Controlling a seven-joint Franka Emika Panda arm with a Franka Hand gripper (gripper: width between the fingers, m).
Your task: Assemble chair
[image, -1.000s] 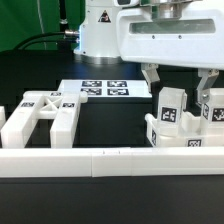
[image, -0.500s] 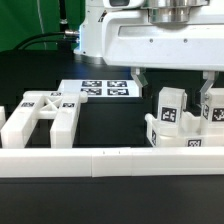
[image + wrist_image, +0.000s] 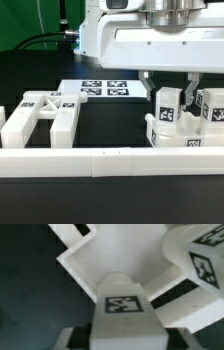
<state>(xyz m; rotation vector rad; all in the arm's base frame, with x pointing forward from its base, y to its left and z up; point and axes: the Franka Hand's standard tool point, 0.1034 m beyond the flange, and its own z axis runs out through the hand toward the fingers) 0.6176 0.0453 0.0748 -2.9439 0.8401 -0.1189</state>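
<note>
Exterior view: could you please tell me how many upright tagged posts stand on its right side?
2. One post stands between the fingers of the gripper; the other post is further toward the exterior view's right, near the edge. Others may be hidden.

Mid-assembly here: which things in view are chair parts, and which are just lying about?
For the job:
- tagged block, pincer closing on it
- white pieces around it
- slotted panel

Just lying about:
- marker board
- long white rail
</note>
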